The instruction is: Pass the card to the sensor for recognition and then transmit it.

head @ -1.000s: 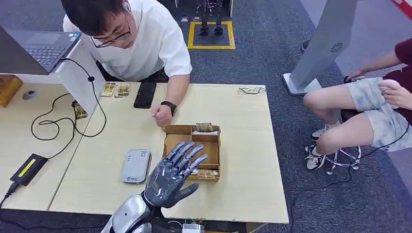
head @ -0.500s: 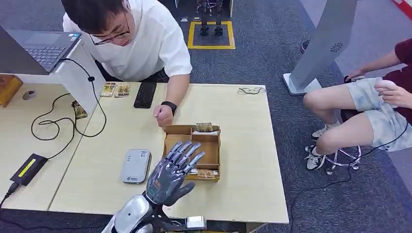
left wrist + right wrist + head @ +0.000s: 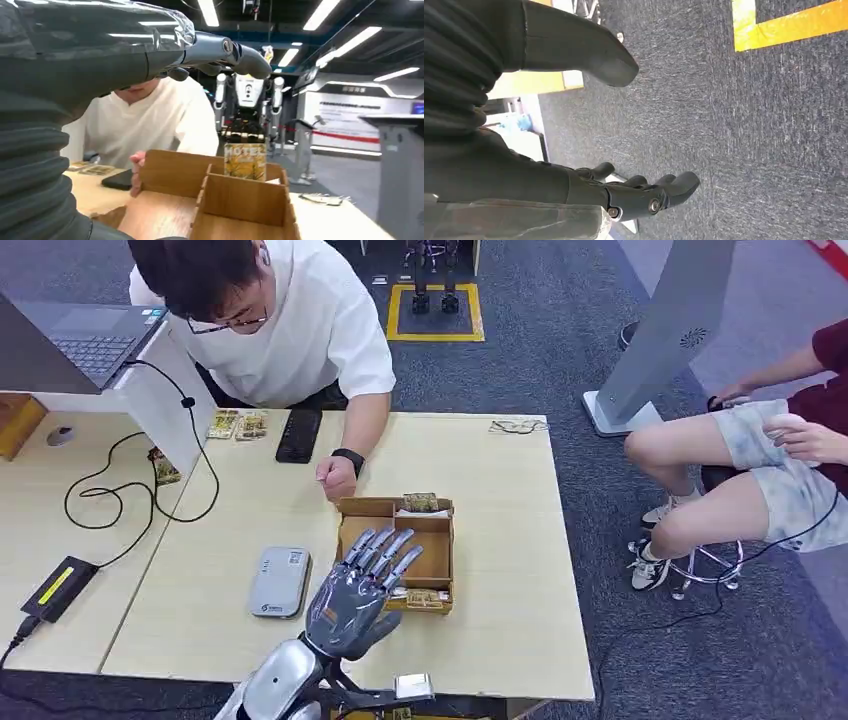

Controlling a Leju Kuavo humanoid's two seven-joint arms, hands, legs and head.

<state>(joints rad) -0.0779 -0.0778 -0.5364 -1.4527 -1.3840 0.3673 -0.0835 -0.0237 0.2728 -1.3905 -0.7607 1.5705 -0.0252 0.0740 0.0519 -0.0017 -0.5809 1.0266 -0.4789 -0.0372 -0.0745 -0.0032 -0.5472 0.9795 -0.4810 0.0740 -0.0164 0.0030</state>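
Observation:
A cardboard box (image 3: pixel 446 558) with compartments sits mid-table. One yellow card (image 3: pixel 420 502) stands upright at its far end, and another card (image 3: pixel 426 598) lies at its near edge. My left hand (image 3: pixel 358 590) hovers over the box's near left corner, fingers spread and holding nothing. A grey sensor pad (image 3: pixel 279 581) lies flat just left of that hand. In the left wrist view my left hand (image 3: pixel 150 55) is above the box (image 3: pixel 240 202), with the upright "HOTEL" card (image 3: pixel 244 161) beyond it. My right hand (image 3: pixel 644 192) hangs over the carpet with nothing in it.
A person in a white shirt leans over the far side, fist (image 3: pixel 335 478) on the table beside the box. A black phone (image 3: pixel 299 435) and spare cards (image 3: pixel 237 425) lie at the back. A cable and black adapter (image 3: pixel 58 587) are left. Another person (image 3: pixel 780 460) sits right.
My left hand has turned slightly and moved lower, the fingers now pointing more toward the box's far side. Box, cards and sensor have not moved.

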